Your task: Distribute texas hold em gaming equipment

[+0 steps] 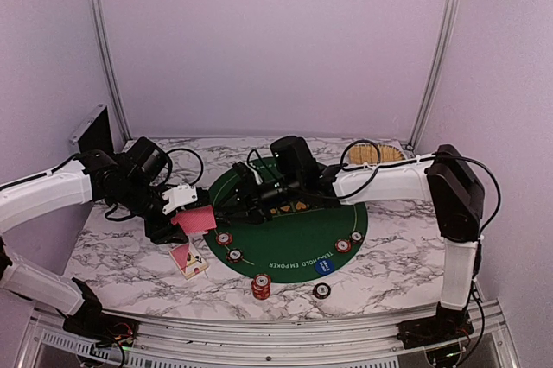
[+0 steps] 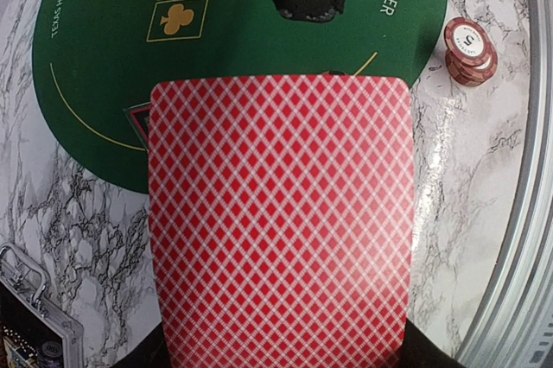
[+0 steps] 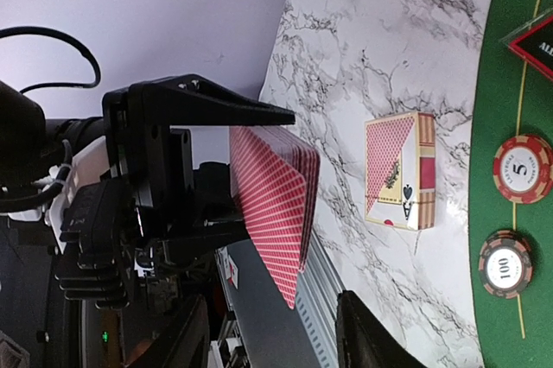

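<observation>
My left gripper (image 1: pixel 186 212) is shut on a deck of red-backed playing cards (image 1: pixel 195 219) and holds it above the green mat's left edge. The deck fills the left wrist view (image 2: pixel 276 221) and hides that gripper's fingers. My right gripper (image 1: pixel 226 206) is open and empty, its fingertips (image 3: pixel 367 342) apart, pointing at the deck (image 3: pixel 272 204) from the mat side without touching it. Red-and-white chips (image 1: pixel 224 238) lie on the mat, and a chip stack (image 1: pixel 261 285) stands on the marble. A blue disc (image 1: pixel 323 266) lies on the mat's near edge. A black triangular marker (image 3: pixel 536 40) shows partly.
A card box (image 1: pixel 187 260) lies on the marble below the held deck. The round green mat (image 1: pixel 298 234) covers the table's middle. A tan woven tray (image 1: pixel 376 154) is at the back right. A black-and-silver case (image 1: pixel 91 130) stands at the back left.
</observation>
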`<state>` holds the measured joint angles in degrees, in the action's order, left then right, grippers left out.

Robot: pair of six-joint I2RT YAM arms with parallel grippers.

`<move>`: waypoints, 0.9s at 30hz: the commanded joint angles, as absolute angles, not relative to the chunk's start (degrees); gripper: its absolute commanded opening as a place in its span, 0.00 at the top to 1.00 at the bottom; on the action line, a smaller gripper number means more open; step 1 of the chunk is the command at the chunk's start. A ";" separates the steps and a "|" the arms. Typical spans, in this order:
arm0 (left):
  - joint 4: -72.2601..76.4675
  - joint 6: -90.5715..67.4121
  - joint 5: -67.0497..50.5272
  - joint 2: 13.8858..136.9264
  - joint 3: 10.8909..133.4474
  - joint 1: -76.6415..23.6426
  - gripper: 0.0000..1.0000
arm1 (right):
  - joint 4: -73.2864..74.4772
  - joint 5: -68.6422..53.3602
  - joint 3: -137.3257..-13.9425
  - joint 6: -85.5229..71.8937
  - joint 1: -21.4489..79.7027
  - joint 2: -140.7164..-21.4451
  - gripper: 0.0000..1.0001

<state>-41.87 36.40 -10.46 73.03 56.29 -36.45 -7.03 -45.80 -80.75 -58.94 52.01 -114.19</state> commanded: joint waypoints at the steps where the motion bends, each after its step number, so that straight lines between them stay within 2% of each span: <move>1: -42.61 36.06 -10.81 72.57 56.72 -36.25 1.00 | -9.34 -45.96 -81.52 -59.40 53.17 -114.72 0.48; 4: -42.62 35.96 -10.90 72.66 56.78 -36.30 1.00 | -9.18 -46.29 -83.55 -59.34 54.12 -116.40 0.47; 6: -42.61 35.87 -10.98 72.62 56.86 -36.30 1.00 | -9.20 -46.38 -84.56 -59.64 54.62 -117.55 0.50; 12: -42.68 36.02 -10.56 72.37 56.63 -36.29 1.00 | -11.63 -47.09 -85.86 -61.48 55.37 -119.73 0.75; 19: -42.72 36.12 -10.11 72.41 56.34 -36.30 1.00 | -12.20 -47.37 -84.46 -61.91 54.84 -118.46 0.94; 22: -42.81 36.13 -10.03 72.59 56.38 -36.30 1.00 | -12.24 -47.17 -82.60 -61.61 53.89 -116.85 0.99; 27: -43.05 36.13 -9.82 72.84 56.34 -36.30 1.00 | -10.99 -46.68 -80.40 -60.43 52.04 -114.40 1.00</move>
<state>-41.95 36.32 -9.93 73.06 56.29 -36.45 -11.05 -47.09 -81.49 -61.49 53.71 -118.13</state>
